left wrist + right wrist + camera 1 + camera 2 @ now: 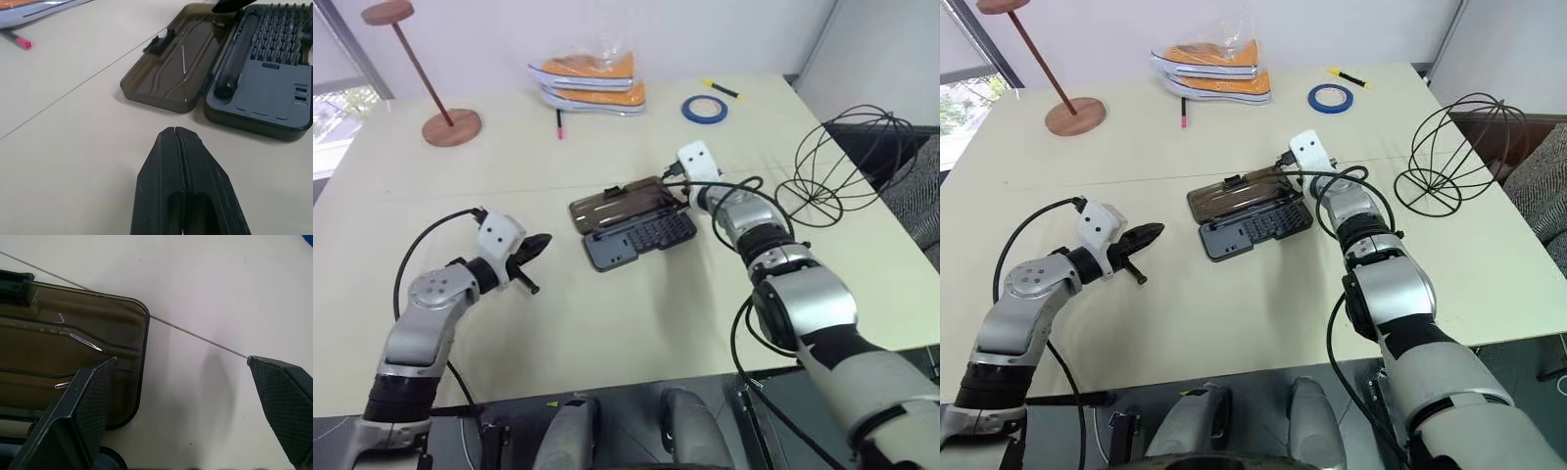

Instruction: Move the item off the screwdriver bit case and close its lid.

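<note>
The wire globe (1457, 152) sits aside on the surface (1234, 313); the case (1253, 233) lies open, lid (1234, 199) flat; right fingers (93, 406) apart at its corner, ready to flip; left fingers (181, 161) together, idle.

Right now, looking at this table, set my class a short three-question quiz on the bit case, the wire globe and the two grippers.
1. True or false: the wire globe rests on the bit case.
2. Is the lid open or shut?
3. Which gripper is open? A) left gripper B) right gripper

Key:
1. False; it stands on the table, apart from the case, to the robot's right.
2. Open, lying flat beside the tray of bits.
3. B; its fingers are spread at the lid's corner, while the left is shut.
</note>
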Robot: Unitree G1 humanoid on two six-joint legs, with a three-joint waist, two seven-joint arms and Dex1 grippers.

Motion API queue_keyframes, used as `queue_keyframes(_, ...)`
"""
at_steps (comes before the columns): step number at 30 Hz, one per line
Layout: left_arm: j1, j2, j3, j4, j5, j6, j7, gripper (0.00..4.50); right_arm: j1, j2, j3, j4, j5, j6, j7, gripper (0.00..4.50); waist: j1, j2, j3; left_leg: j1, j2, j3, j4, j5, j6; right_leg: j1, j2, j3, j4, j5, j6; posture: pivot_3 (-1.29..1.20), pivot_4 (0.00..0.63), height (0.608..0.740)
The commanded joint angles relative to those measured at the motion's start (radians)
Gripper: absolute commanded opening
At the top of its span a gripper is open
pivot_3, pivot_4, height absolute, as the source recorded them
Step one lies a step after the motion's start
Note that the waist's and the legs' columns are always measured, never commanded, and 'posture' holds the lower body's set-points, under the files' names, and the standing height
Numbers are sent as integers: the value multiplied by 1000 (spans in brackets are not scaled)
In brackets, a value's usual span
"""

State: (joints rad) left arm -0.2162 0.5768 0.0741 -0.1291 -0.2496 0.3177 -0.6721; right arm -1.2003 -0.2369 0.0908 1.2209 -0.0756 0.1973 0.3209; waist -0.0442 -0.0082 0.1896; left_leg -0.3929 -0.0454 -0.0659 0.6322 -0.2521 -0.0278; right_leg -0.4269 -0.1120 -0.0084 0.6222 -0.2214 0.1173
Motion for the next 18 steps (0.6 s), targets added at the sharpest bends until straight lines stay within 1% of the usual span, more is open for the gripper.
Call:
queue_keyframes(1,-5,8,25,-32,-1,-15,9,0,-12,20,11,-11,-25,-4,5,3936,0,0,0,0,0,0,0,0,0,0,0,0,0,0,0,0,150,740)
queue_keyframes(2,-6,8,25,-30,0,-16,10,0,-11,24,13,-12,-28,-3,7,3639,0,0,0,0,0,0,0,0,0,0,0,0,0,0,0,0,150,740)
queue_keyframes(6,-1,7,26,-35,1,-17,17,0,-15,48,8,-14,-33,3,12,1543,0,0,0,0,0,0,0,0,0,0,0,1,1,0,0,0,150,740)
queue_keyframes(8,1,7,28,-34,3,-19,20,0,-20,61,11,-9,-40,7,14,383,0,0,0,0,0,1,0,0,0,0,0,1,1,0,0,0,150,740)
queue_keyframes(9,4,7,28,-36,3,-19,23,0,-22,65,11,-8,-43,10,16,42,-1,0,0,0,0,1,0,0,0,-1,0,1,1,0,0,0,150,740)
queue_keyframes(18,17,6,33,-42,2,-26,44,0,-1,58,19,-28,-54,71,64,42,-1,0,0,1,0,2,0,0,0,-1,0,2,3,0,0,0,150,740)
